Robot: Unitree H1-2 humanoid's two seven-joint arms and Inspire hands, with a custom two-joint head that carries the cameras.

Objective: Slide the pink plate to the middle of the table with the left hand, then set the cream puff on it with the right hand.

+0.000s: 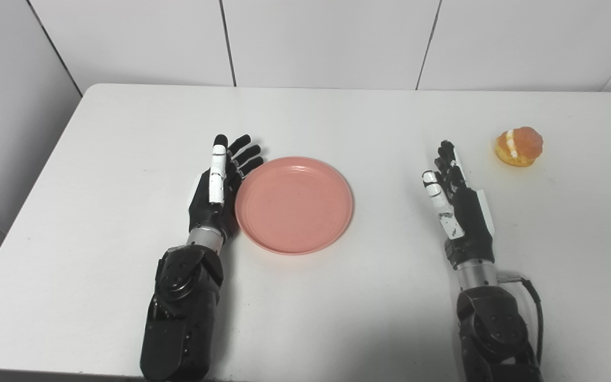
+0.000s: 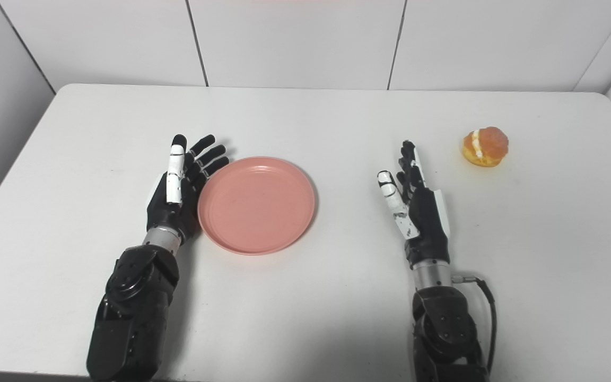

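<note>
Your left hand (image 1: 215,193) stands edge-on at the plate's left rim, fingers straight and spread a little, palm facing right toward the plate (image 1: 294,204). The heel of the palm looks to be touching the rim, or as near as makes no difference; the fingertips fan out past the plate's upper-left edge. It grips nothing. It is placed as a flat pusher, not a grasp.

The plate sits a little left of the frame's centre on the table (image 1: 337,318), and it is bare. In my judgement the slide is near its end or already good enough: any push still owed goes rightward, since the plate lies directly right of your palm.

The puff (image 1: 519,146) rests in the upper right of the frame, well apart from the plate. It lies up and to the right of your right hand (image 1: 456,199), just beyond the fingertips but not touching them. Its cream seam runs roughly up and down on the side facing left.

Your right hand is open too, fingers extended and pointing toward the frame's top, thumb held out to the left, holding nothing. It is by far the nearer hand to the puff, so the pick falls to it: reach up and right, then close around the puff gently, because it will likely squash.
</note>
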